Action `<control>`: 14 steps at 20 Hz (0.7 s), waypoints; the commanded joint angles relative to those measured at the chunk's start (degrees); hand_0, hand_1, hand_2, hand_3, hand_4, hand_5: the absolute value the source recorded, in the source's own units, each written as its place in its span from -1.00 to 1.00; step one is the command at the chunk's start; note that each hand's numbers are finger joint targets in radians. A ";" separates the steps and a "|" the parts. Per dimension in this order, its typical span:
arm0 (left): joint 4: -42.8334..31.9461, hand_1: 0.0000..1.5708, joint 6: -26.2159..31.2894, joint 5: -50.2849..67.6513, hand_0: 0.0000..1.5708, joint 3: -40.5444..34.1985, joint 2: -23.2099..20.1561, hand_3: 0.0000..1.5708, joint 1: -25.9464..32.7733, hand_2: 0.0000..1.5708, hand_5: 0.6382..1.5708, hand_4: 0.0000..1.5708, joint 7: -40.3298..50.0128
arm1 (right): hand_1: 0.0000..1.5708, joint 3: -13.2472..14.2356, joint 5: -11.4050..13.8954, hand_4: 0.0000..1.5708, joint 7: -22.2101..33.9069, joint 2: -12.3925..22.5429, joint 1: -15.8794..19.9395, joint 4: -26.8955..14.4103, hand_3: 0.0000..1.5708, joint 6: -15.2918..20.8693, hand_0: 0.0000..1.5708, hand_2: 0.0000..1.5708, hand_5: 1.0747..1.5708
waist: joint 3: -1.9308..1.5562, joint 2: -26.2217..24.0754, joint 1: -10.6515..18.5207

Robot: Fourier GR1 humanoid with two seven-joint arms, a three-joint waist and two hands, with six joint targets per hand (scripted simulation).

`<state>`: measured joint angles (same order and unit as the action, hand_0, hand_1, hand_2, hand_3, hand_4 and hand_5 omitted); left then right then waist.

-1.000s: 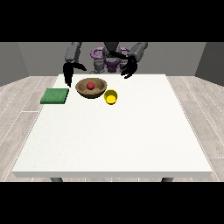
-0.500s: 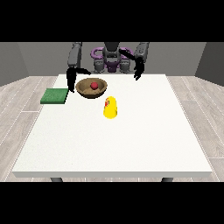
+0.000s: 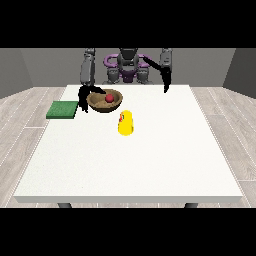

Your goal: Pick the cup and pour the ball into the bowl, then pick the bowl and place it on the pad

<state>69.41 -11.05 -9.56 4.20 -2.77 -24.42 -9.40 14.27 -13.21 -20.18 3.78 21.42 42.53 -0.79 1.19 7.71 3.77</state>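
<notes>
The brown bowl [image 3: 105,102] stands at the table's far left with the red ball [image 3: 108,98] inside it. The hand at the view's left [image 3: 84,96] is against the bowl's left rim, with the thumb stretched along the far rim and the fingers hanging beside the near side. The yellow cup [image 3: 125,123] rests on the table nearer the camera, apart from both hands. The hand at the view's right [image 3: 166,83] hangs over the table's far edge, fingers straight down, holding nothing. The green pad [image 3: 63,109] lies left of the bowl.
The white table [image 3: 150,160] stretches wide towards the camera and to the right. The pad sits close to the table's left edge, just left of the hand at the bowl.
The cup left the hand at the view's right and came down nearer the camera. That hand drew back to the right. The other hand closed in on the bowl's rim.
</notes>
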 commanded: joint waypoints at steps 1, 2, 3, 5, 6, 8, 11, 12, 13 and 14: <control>2.17 -1.00 -0.77 -0.61 -1.00 0.44 0.58 -1.00 -1.61 -1.00 -0.76 -1.00 1.49 | 1.00 1.77 -1.56 -0.01 4.81 -0.03 -1.03 -5.68 0.17 0.94 1.00 1.00 0.93 | -1.25 2.68 1.66; 2.05 -1.00 1.30 0.30 -1.00 0.75 -0.25 -1.00 2.17 -1.00 -0.76 -1.00 -0.98 | 1.00 1.78 -1.00 0.05 3.46 -0.12 -3.31 -5.28 0.55 2.04 1.00 1.00 0.92 | -1.21 2.03 2.85; 1.39 -1.00 1.61 0.92 -1.00 -1.45 -2.13 -1.00 -0.70 -1.00 -0.76 -1.00 -1.74 | 1.00 1.97 -1.39 0.04 2.62 -0.13 -2.43 -4.51 0.48 1.64 1.00 1.00 0.93 | -1.20 4.84 1.64; 0.32 -1.00 1.20 0.42 -1.00 -0.26 -0.53 -1.00 0.10 -1.00 -0.77 -1.00 0.81 | 1.00 1.38 -0.97 0.06 6.88 -0.83 -0.91 -3.04 0.29 5.40 1.00 1.00 0.91 | -1.15 0.68 1.34; -0.11 -1.00 1.27 0.41 -1.00 -0.41 -0.86 -1.00 1.44 -1.00 -0.78 -1.00 1.28 | 1.00 0.93 -0.69 0.09 10.49 -1.06 -1.00 -2.48 0.05 7.48 1.00 1.00 0.89 | -1.10 -2.55 1.63; -0.12 -1.00 1.63 -0.09 -1.00 0.79 -0.38 -1.00 4.48 -1.00 -0.80 -1.00 -0.99 | 1.00 1.31 -0.62 0.12 12.16 0.75 -0.48 -2.43 0.05 8.28 1.00 1.00 0.90 | -1.14 -3.48 1.77; -5.47 -1.00 2.77 2.93 -1.00 -5.06 -3.31 -1.00 2.84 -1.00 -0.82 -1.00 -2.71 | 1.00 -1.58 0.68 0.16 19.72 0.68 2.76 1.49 -0.08 11.01 1.00 1.00 0.91 | -1.12 -4.95 -2.83; -5.26 -1.00 4.53 4.16 -1.00 -5.73 -4.25 -1.00 6.35 -1.00 -0.82 -1.00 -5.17 | 1.00 -0.89 -0.05 0.16 19.94 2.73 0.78 2.00 -0.09 9.20 1.00 1.00 0.90 | -1.14 -6.43 -2.80; -7.57 -1.00 3.70 3.51 -1.00 -6.50 -4.47 -1.00 4.13 -1.00 -0.83 -1.00 -4.05 | 1.00 -2.38 0.66 0.16 24.05 3.45 2.92 3.96 -0.07 9.66 1.00 1.00 0.89 | -1.14 -6.85 -4.82; -5.02 -1.00 5.17 3.33 -1.00 -4.84 -4.09 -1.00 5.97 -1.00 -0.85 -1.00 -3.18 | 1.00 -0.49 -0.35 0.14 23.65 5.04 3.68 2.18 -0.02 9.91 1.00 1.00 0.90 | -1.18 -6.46 -1.92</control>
<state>65.47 -7.72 -7.02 0.33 -5.83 -20.47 -12.19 14.11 -13.43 -2.81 6.78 23.49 44.07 7.79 0.41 3.01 2.11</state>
